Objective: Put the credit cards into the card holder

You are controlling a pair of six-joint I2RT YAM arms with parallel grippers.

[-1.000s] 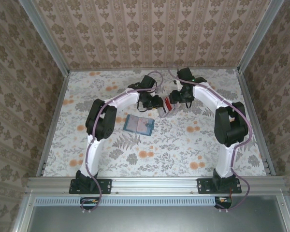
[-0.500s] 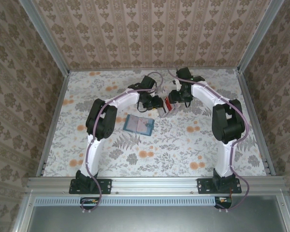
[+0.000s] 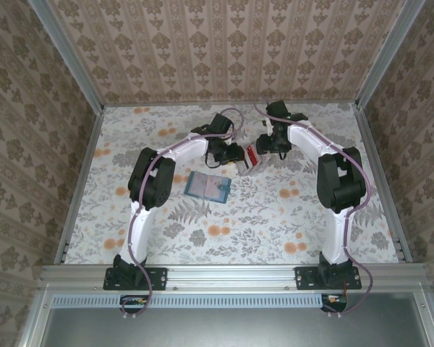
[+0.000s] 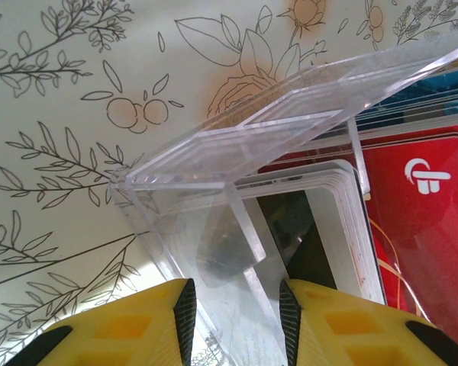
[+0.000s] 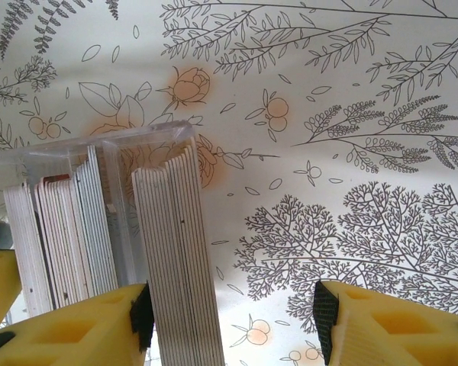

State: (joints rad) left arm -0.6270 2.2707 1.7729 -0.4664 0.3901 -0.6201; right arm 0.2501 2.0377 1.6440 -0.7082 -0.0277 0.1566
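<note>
Card holder (image 3: 207, 186) (teal) on table (image 3: 275, 217)

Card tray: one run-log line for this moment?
left tool astride tray wall | right tool open at white cards | wallet lying open, apart from tray

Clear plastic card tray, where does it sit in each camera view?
Top external: clear plastic card tray up and right of the flat teal-blue wallet.
Left wrist: tray spans centre to right edge.
Right wrist: tray at left, running to the bottom.
Shared landmark: the pale card stack standing inside it.
</note>
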